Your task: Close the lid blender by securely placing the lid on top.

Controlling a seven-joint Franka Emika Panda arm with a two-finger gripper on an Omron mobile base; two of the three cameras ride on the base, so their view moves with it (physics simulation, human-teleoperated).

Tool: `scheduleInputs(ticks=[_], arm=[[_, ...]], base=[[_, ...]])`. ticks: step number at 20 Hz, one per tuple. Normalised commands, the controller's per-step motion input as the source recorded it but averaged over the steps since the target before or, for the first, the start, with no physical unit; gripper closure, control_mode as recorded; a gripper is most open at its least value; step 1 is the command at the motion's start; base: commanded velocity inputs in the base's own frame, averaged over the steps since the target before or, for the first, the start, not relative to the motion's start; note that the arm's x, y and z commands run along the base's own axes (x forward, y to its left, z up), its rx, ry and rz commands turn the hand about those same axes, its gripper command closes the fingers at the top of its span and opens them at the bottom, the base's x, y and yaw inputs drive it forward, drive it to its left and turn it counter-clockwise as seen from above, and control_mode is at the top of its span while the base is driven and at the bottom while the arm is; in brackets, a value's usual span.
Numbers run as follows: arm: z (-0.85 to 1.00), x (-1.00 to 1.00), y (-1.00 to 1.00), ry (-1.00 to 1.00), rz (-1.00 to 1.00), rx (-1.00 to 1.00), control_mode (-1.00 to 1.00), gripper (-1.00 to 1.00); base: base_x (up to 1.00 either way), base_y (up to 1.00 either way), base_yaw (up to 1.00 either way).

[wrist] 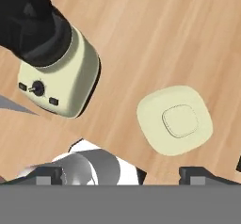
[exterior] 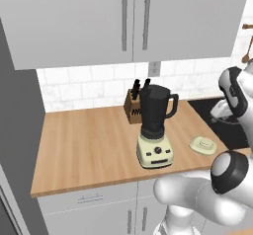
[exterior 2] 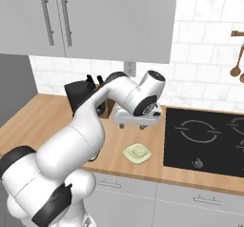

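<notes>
The lid (wrist: 174, 120) lies flat on the table (exterior: 89, 140), below the tool (wrist: 120, 173) and a little off toward one fingertip, well apart from any grip. It looks light and rigid, a smooth disc likely to slip if pinched by its thin rim; the raised knob at its centre seems the better place to take hold, since the fingers can close across it. The tool is released, its two dark fingertips (wrist: 200, 173) spread wide with nothing between them. The blender (exterior: 156, 125) stands beside the lid on the far side from the hob (exterior 2: 209, 140), its dark jar open at the top, with a knife block (exterior: 132, 105) behind it. The arm reaches forward from the base, elbow raised and wrist bent so the hand points straight down at the table, hovering well above the lid and not yet centred on the knob.
</notes>
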Motion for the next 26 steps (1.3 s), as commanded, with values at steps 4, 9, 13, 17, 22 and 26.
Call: scheduleInputs(ticks=[4, 9, 13, 17, 22, 26], arm=[[-0.81, 0.00, -0.03, 0.06, 0.21, -0.10, -1.00, -1.00], [-0.55, 0.00, -0.01, 0.08, 0.02, -0.11, -1.00, -1.00], [-0.36, 0.01, 0.00, 0.10, 0.00, -0.10, -1.00, -1.00], [-0.11, 0.00, -0.01, 0.18, 0.00, -0.02, -1.00, -1.00], [-0.20, 0.10, -0.06, -0.02, 0.03, -0.05, -1.00, -1.00], [-0.19, 0.07, -0.18, -0.11, 0.08, -0.03, -1.00, -1.00]], base=[[0.00, 0.00, 0.00], [0.00, 0.00, 0.00], [0.00, 0.00, 0.00], [0.00, 0.00, 0.00], [0.00, 0.00, 0.00], [0.00, 0.00, 0.00]])
